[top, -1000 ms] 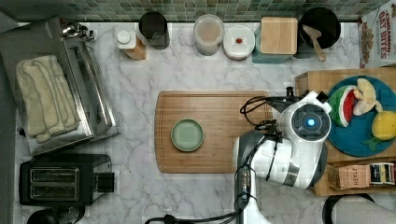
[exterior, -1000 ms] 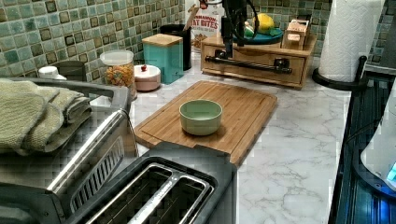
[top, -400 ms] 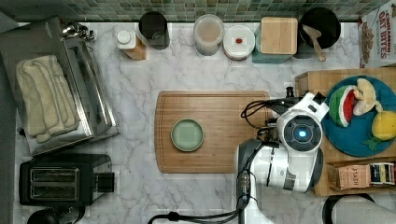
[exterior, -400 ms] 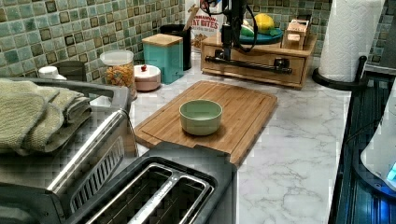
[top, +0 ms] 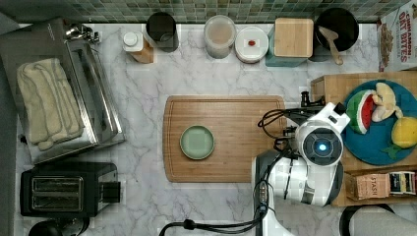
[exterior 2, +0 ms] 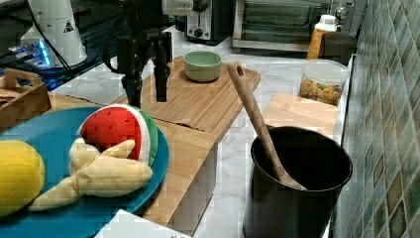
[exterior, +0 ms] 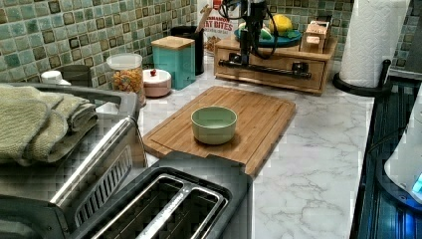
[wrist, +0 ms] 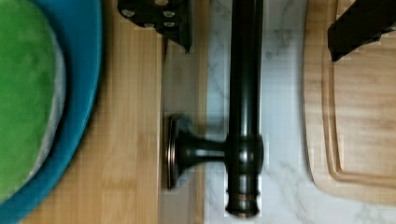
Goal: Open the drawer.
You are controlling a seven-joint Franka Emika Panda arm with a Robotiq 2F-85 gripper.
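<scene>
Black bar handle of the drawer sits below the end effector's spread fingers (untouched) — drawer closed.

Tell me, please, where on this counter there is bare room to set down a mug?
Bare marble lies between the toaster oven and the cutting board, and between that board and the jar row by the tiled wall. The board around the green bowl is free too. It is crowded where the gripper is above the drawer handle.
</scene>
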